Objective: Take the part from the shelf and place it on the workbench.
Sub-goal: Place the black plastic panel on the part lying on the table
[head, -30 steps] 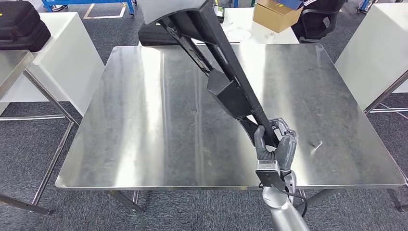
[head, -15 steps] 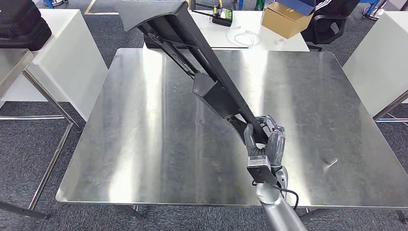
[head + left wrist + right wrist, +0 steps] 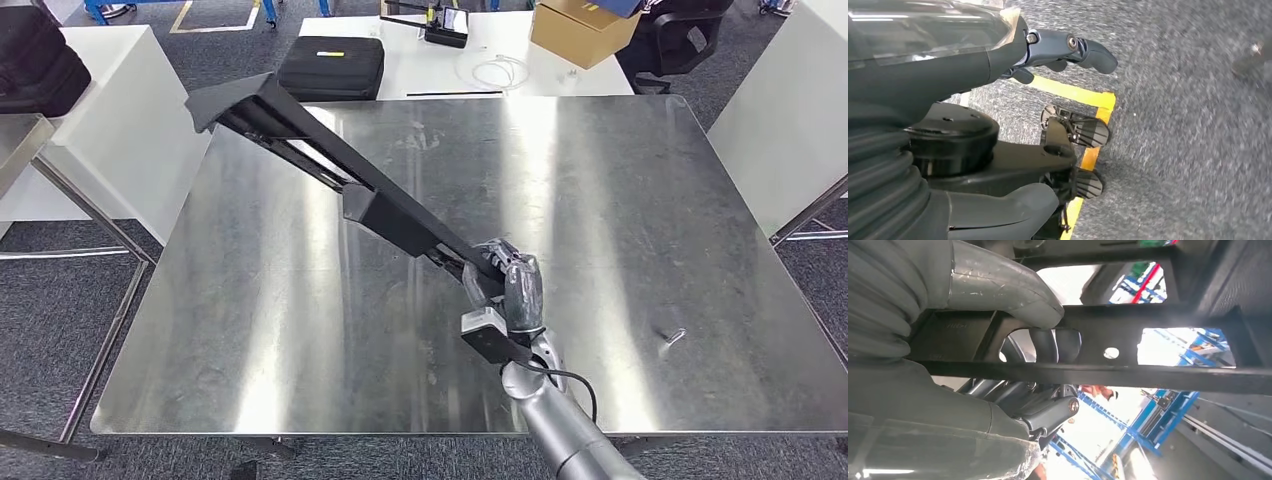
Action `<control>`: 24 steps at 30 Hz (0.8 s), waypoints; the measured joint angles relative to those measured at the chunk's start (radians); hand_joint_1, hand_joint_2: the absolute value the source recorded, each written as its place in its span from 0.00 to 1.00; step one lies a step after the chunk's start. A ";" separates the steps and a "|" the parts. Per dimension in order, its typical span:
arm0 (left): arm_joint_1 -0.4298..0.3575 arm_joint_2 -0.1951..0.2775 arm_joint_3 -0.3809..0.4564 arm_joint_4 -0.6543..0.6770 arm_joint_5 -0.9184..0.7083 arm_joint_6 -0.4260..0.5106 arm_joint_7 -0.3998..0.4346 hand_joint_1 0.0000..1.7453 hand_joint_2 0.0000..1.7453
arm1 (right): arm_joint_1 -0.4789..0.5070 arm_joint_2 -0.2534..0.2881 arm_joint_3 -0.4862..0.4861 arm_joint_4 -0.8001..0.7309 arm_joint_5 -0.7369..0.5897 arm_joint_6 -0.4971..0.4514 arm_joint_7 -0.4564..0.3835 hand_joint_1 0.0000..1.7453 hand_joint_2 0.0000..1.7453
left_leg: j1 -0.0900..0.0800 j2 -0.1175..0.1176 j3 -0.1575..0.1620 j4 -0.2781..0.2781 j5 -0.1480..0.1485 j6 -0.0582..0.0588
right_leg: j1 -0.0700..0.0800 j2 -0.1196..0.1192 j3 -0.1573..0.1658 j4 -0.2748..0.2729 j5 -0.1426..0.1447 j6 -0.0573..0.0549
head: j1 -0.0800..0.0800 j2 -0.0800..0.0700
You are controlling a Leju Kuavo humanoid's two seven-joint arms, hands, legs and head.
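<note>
Head view, right hand: the right hand (image 3: 505, 290) is wrapped around the near end of the part (image 3: 390, 215), its fingers clenched on the black frame.
Head view, part: a long black frame with a boxy block partway along; it runs from the hand up and away to the far left, its wide far end reaching out past the bench's left edge. It slants upward from the hand and seems to sit above the surface, though I cannot tell whether the near end touches the metal.
Head view, workbench: the steel workbench (image 3: 620, 180) lies under the hand and the part; a small metal piece (image 3: 672, 338) rests on it well to the right of the hand.
Head view, around: beyond the far edge, a white table carries a black case (image 3: 330, 66) and a cardboard box (image 3: 577, 26).
Left wrist view, left hand: the left hand (image 3: 1048, 52) hangs over grey carpet (image 3: 1188, 125) marked with yellow tape (image 3: 1093, 130); its fingers are lightly curled and apart, with nothing in them.
Right wrist view, right hand: the thumb (image 3: 1003, 285) bends over one black bar of the part (image 3: 1128, 375) and darker fingers close on it from the other side.
</note>
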 joint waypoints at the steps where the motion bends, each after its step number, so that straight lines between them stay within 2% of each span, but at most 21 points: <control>1: -0.005 -0.001 -0.005 0.000 -0.010 -0.003 0.007 0.00 1.00 | -0.020 0.007 0.004 0.036 0.006 -0.012 -0.001 1.00 1.00 | 0.000 0.000 0.000 0.000 0.001 -0.002 | 0.001 0.000 0.000 0.000 0.001 -0.001 | 0.000 0.000; 6: -0.017 -0.004 -0.020 0.000 -0.020 -0.005 0.017 0.00 1.00 | -0.073 0.030 0.013 0.134 0.015 -0.026 -0.001 1.00 1.00 | 0.000 0.000 0.000 -0.001 0.003 -0.023 | 0.001 -0.001 0.001 0.001 0.003 -0.005 | 0.000 0.000; 9: -0.017 -0.004 -0.025 0.000 -0.023 -0.007 0.018 0.00 1.00 | -0.083 0.036 0.013 0.162 0.029 -0.026 -0.001 1.00 1.00 | -0.001 0.000 0.000 -0.001 0.003 -0.027 | 0.000 -0.002 0.002 0.001 0.004 -0.005 | 0.000 0.000; 11: -0.018 -0.004 -0.028 0.000 -0.036 -0.012 0.022 0.00 1.00 | -0.087 0.042 0.006 0.172 0.095 -0.026 0.001 1.00 1.00 | -0.003 0.000 0.000 0.000 0.003 -0.027 | -0.002 -0.002 0.002 0.001 0.004 -0.004 | 0.000 0.000; 17: -0.040 -0.005 -0.054 0.000 -0.087 -0.038 0.061 0.00 1.00 | -0.110 0.088 -0.087 0.198 0.445 -0.027 0.015 1.00 1.00 | -0.005 0.000 -0.002 0.005 0.003 -0.026 | -0.004 -0.003 0.003 0.000 0.004 -0.003 | 0.000 0.000; 22: -0.058 -0.006 -0.076 0.000 -0.119 -0.061 0.090 0.00 1.00 | -0.124 0.159 -0.276 0.175 0.824 -0.028 0.021 1.00 1.00 | -0.006 0.000 -0.002 0.007 0.003 -0.026 | -0.005 -0.004 0.003 0.000 0.005 -0.003 | 0.000 0.000; 24: -0.064 -0.007 -0.083 0.000 -0.129 -0.070 0.103 0.00 1.00 | -0.125 0.178 -0.334 0.141 0.942 -0.028 0.051 1.00 1.00 | -0.006 0.000 -0.003 0.007 0.003 -0.026 | -0.005 -0.004 0.003 0.000 0.005 -0.003 | 0.000 0.000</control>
